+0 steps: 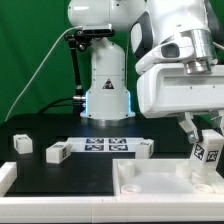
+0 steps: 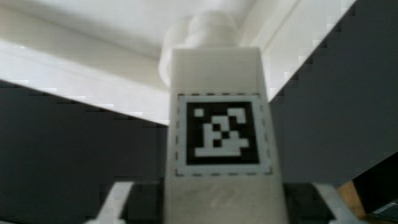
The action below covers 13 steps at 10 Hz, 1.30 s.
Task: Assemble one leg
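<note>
Plainly, the jaws stand narrow, closed on the leg [image 2: 221, 90]. In the wrist view the gripper [image 2: 221, 200] has one of its fingers [image 2: 118, 205] at each flat flank of the block, with no gap showing. The hold is at the end away from the round peg [image 2: 214, 25], which points toward the white tabletop [image 2: 71, 75].

The leg looks like rigid moulded plastic, so it should be light and unlikely to give under a squeeze. Its smooth, faintly glossy skin could let it twist if pinched on its corners. The square section offers parallel faces, and these two flanks seem the right place to grip. That leaves the black-and-white tag [image 2: 222, 130] uncovered and keeps the pads off the peg. The peg is the slimmest part and probably the one to suffer from a sideways knock.

In the exterior view the leg hangs over the tabletop near the table's front edge, toward the corner on the exterior view's right. I cannot tell whether the peg touches it. The tabletop is broad, flat and raised at its rim. The table [image 1: 70, 175] is matt black. Mid-table lies the marker board [image 1: 105, 145], with a loose leg [image 1: 58, 152] just beside one end and a second one [image 1: 145, 148] beside the other.
</note>
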### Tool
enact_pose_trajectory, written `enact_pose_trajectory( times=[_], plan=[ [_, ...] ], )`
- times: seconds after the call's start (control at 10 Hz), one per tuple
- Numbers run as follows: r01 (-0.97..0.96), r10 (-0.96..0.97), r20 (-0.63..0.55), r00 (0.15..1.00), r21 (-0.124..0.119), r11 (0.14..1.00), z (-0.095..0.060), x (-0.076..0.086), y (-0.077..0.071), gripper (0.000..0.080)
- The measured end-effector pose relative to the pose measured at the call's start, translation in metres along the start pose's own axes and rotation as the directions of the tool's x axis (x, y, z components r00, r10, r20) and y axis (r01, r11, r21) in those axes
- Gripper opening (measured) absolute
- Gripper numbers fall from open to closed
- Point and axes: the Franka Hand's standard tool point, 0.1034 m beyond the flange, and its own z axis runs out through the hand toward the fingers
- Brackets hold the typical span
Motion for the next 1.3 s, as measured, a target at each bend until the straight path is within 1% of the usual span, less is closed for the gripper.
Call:
enact_pose_trajectory(
  times=[0.2, 0.3, 0.5, 0.6, 0.7, 0.9, 1.1, 1.2, 1.3],
  plan=[
    [0.003, -0.003, 0.000, 1.000, 0.001, 1.000, 0.006, 0.008, 0.003, 0.0294],
    [0.007, -0.008, 0.010, 1.000, 0.006, 1.000, 0.007, 0.011, -0.001, 0.0294],
    [0.014, -0.014, 0.008, 1.000, 0.008, 1.000, 0.004, 0.014, -0.005, 0.0294],
    [0.018, -0.018, 0.001, 1.000, 0.006, 1.000, -0.002, 0.017, -0.006, 0.0294],
    [0.021, -0.021, -0.008, 1.000, 0.001, 1.000, -0.004, 0.020, -0.003, 0.0294],
    [0.018, -0.018, -0.026, 0.999, -0.004, 1.000, -0.002, 0.022, 0.000, 0.0294],
    [0.008, -0.008, -0.036, 0.999, -0.002, 1.000, 0.008, 0.022, 0.000, 0.0294],
    [0.003, -0.003, -0.052, 0.999, -0.004, 1.000, 0.010, 0.024, 0.000, 0.0294],
    [0.006, -0.008, -0.099, 0.995, -0.014, 1.000, 0.012, 0.025, 0.002, 0.0294]
  ],
)
